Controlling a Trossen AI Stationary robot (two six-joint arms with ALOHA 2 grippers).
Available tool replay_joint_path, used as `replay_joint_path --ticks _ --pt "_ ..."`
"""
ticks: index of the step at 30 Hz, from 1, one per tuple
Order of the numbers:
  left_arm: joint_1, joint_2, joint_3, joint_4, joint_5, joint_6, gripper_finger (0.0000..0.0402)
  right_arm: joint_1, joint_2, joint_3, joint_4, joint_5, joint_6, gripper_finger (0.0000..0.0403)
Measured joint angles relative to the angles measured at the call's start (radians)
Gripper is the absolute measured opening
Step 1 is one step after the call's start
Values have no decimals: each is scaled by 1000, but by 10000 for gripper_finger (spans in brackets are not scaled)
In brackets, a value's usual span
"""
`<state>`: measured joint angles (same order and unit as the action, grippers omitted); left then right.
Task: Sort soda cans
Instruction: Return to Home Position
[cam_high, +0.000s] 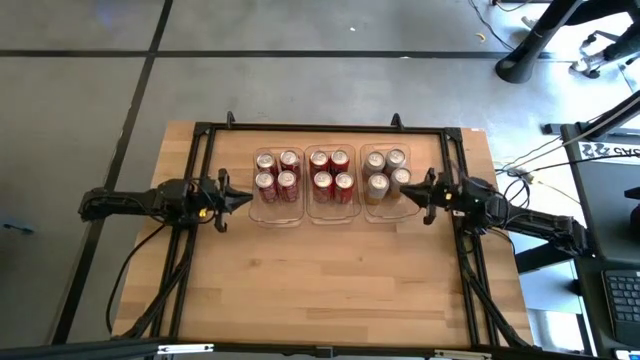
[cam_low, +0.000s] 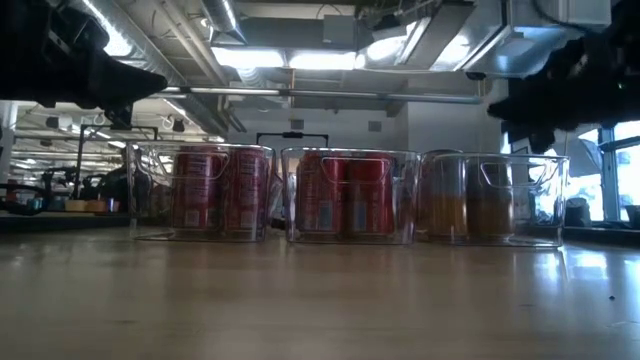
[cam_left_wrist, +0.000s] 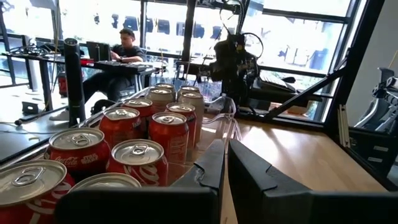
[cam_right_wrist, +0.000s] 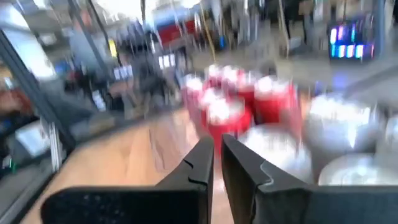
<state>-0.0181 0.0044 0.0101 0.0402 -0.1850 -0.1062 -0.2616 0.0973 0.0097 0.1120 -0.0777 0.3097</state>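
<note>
Across the middle of the wooden bench (cam_high: 330, 290) three clear trays stand side by side in a row. The left tray (cam_high: 278, 214) holds four red cans (cam_high: 277, 173) in a two-by-two block, and the middle tray (cam_high: 331, 214) holds another four red cans (cam_high: 331, 172) set the same way. The right tray (cam_high: 385, 214) holds four silver-grey cans (cam_high: 386, 172). Every can stands upright with its silver top up.

The left claw (cam_high: 245, 200) hangs just beside the outer side of the left tray and points toward it. Seen from the low camera, it sits higher than the tray rims. In its own wrist view the two fingers (cam_left_wrist: 211, 163) are drawn almost together, with only a thin slit between them and nothing gripped.

The right claw (cam_high: 408, 195) mirrors it just beside the outer side of the right tray, also raised and pointing inward. Its fingers (cam_right_wrist: 200, 158) are likewise closed to a narrow slit and hold nothing.

Beyond the bench, a person (cam_left_wrist: 127, 46) sits at a desk in the room.
</note>
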Motion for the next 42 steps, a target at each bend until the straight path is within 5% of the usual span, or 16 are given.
replay_joint_path --ticks 15,42 --pt "0 6 0 0 -5 36 13 157 -95 5 -75 -43 -27 33" --pt "0 6 0 0 -5 28 13 163 -93 8 -89 -9 -27 33"
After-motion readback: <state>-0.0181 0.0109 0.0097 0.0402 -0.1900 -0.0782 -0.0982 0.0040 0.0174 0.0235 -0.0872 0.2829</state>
